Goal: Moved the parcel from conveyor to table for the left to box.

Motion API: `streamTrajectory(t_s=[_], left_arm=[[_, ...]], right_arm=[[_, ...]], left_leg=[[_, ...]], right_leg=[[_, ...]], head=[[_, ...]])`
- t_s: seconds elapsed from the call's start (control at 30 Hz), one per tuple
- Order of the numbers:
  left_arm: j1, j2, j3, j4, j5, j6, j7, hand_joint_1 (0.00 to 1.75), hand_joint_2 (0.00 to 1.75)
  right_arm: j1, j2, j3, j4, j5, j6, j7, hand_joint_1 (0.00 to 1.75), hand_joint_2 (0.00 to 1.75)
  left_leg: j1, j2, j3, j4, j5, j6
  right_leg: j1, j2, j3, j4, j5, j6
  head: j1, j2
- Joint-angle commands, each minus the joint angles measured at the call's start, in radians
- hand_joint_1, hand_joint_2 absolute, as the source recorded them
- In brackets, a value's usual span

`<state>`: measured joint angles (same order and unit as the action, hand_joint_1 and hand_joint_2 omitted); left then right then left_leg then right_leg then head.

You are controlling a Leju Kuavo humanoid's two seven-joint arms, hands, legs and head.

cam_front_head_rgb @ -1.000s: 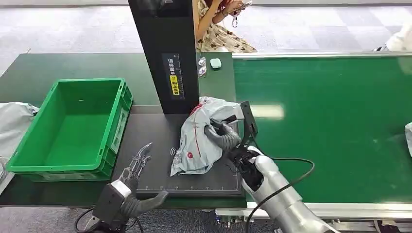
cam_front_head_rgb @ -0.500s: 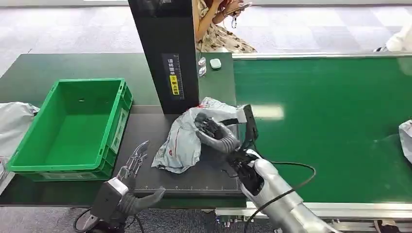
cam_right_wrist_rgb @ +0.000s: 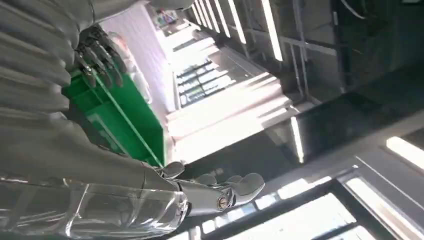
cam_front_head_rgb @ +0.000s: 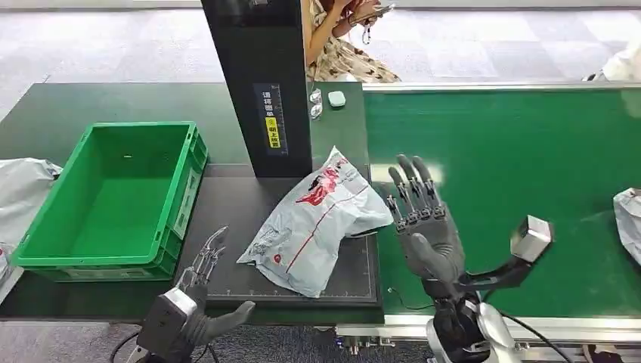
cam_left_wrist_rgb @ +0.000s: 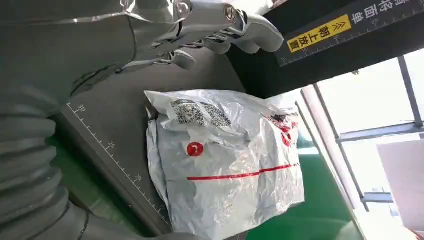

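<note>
Black post [cam_front_head_rgb: 261, 83] close behind parcel [cam_front_head_rgb: 321, 223]

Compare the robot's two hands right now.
The right hand is raised over the conveyor edge, fingers spread and pointing up; the left hand sits low at the table's near edge, fingers reaching toward the parcel. Right shows dark fingers, left silvery ones. Both hold nothing.

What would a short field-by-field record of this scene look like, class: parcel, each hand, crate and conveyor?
parcel: grey poly bag lying on the dark mat, held by neither hand
right hand: raised above the conveyor edge, fingers spread, holding nothing
left hand: at the mat's near edge, fingers apart, holding nothing
crate: green, nothing visible inside
conveyor: green belt, another bag at its far right
</note>
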<state>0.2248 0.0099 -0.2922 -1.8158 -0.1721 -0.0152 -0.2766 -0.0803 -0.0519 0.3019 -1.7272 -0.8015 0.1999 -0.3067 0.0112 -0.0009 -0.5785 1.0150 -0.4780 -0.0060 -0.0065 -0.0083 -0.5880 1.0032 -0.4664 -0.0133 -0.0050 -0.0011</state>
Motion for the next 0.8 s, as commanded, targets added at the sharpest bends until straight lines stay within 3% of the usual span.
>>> streamTrajectory(t_s=[0.03,0.1,0.23,0.4,0.57,0.6,0.8], left_arm=[[-0.056,0.032,-0.058,0.046,-0.09,-0.099,0.057,0.0,1.75],[-0.067,0.014,-0.071,0.063,-0.103,-0.1,0.062,0.0,1.75],[-0.192,0.042,-0.186,0.192,-0.246,-0.149,0.096,0.0,1.75],[-0.511,0.038,-0.268,0.476,-0.231,-0.189,0.105,0.0,1.75],[-0.823,0.0,-0.252,0.664,-0.141,-0.215,0.129,0.0,1.75],[-0.84,-0.001,-0.248,0.667,-0.132,-0.224,0.134,0.0,1.75],[-0.948,-0.005,-0.237,0.677,-0.082,-0.223,0.167,0.0,1.75]], right_arm=[[0.141,0.123,-0.24,-0.128,0.029,-0.025,0.029,0.0,1.75],[0.137,0.132,-0.25,-0.115,0.032,-0.02,0.035,0.0,1.75],[0.127,0.147,-0.264,-0.056,0.043,-0.002,0.056,0.0,1.75],[0.097,0.162,-0.281,-0.022,0.051,0.015,0.065,0.0,1.75],[0.113,0.157,-0.306,-0.037,0.062,0.018,0.073,0.0,1.75],[0.116,0.157,-0.307,-0.037,0.062,0.02,0.073,0.0,1.75],[0.122,0.165,-0.331,-0.049,0.076,0.027,0.064,0.0,1.75]], left_leg=[[0.0,-0.001,0.001,-0.001,0.0,0.0],[0.0,-0.003,0.002,-0.001,0.001,0.0],[0.0,-0.002,0.003,-0.002,0.001,0.0],[-0.001,-0.006,0.004,-0.003,0.004,0.0],[0.0,-0.005,0.001,0.0,0.005,0.0],[0.0,-0.009,0.0,0.0,0.007,-0.001],[0.001,-0.003,0.001,0.001,0.006,0.0]], right_leg=[[0.0,-0.001,0.001,0.0,0.0,0.0],[0.0,-0.003,0.003,-0.001,0.0,0.0],[0.0,-0.002,0.003,-0.002,0.0,0.0],[-0.001,-0.006,0.005,-0.003,0.001,0.0],[0.0,-0.005,0.002,0.0,0.003,0.0],[0.001,-0.008,0.002,-0.001,0.004,0.0],[0.001,-0.002,0.002,0.0,0.006,-0.001]], head=[[0.0,0.0],[0.0,0.0],[0.0,0.0],[0.0,0.0],[0.0,0.0],[0.0,0.0],[0.0,0.0]])
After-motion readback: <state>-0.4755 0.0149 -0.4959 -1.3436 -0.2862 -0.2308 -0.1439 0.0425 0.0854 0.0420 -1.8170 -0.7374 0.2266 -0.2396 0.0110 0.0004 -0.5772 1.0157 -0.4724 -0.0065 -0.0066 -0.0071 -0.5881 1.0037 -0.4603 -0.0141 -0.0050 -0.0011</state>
